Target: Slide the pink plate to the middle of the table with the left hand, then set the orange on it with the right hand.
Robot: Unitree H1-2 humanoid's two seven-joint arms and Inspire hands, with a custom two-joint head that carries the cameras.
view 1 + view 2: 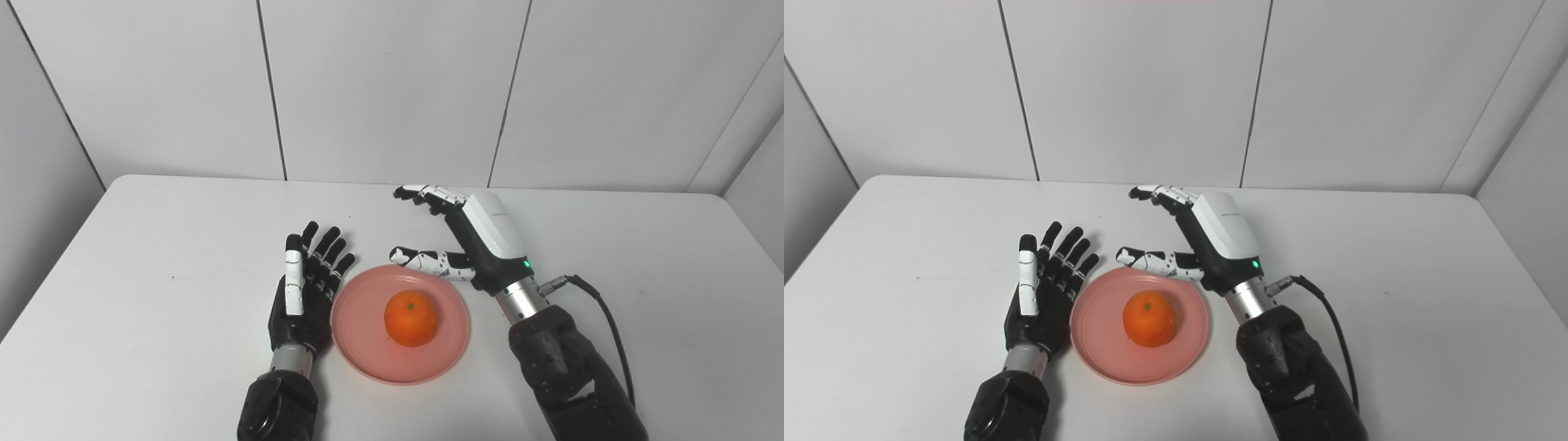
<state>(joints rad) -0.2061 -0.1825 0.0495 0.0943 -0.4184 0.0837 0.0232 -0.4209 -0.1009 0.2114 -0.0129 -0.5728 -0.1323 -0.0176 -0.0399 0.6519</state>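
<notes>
On pink plate: orange | between left hand, right hand | both spread, empty

Black-and-white left hand, white-shelled right hand, green light, black cable

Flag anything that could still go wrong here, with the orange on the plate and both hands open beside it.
1. The left hand sits right against the pink plate rim; pulling back carelessly might nudge the plate.
2. The right hand has its thumb over the plate's far edge, so a low retreat could clip the rim or the orange.
3. The orange is round and could roll if the plate gets jolted.
</notes>
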